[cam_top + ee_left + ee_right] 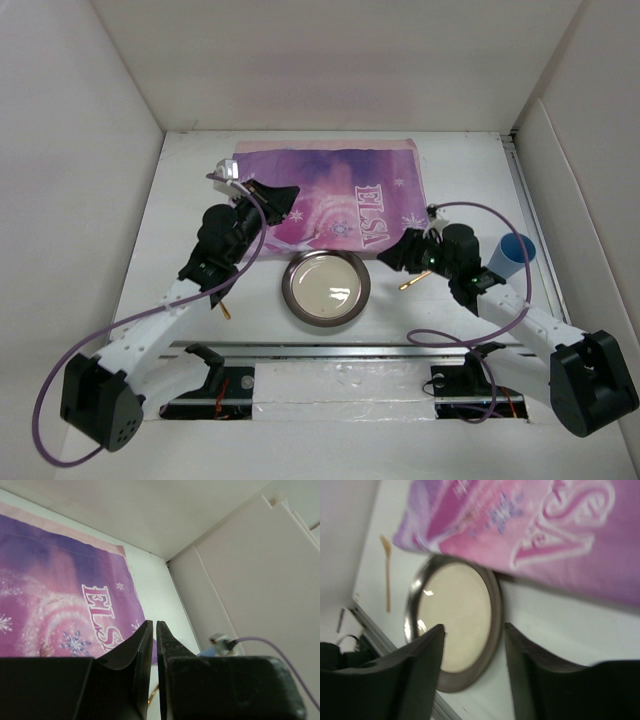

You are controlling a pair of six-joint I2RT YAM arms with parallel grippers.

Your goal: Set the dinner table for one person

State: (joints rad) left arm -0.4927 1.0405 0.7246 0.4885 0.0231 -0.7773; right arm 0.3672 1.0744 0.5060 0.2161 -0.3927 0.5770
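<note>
On the dinner table [185, 190], a plate [325, 288] is set just beside the mat [340, 190], likely as the setting's centre. The left gripper [154, 626] is pinched together over the mat, seemingly empty; the right gripper [472, 630] is spread wide near the plate.

- We count one white dinner table [465, 175].
- We see one purple "ELSA" mat [340, 195].
- We find one metal-rimmed plate [326, 288].
- We find one blue cup [516, 252].
- We count two slim golden utensils [224, 309] [414, 283] (too small to tell which kind).
- We count two robot arms [160, 322] [520, 315].
</note>
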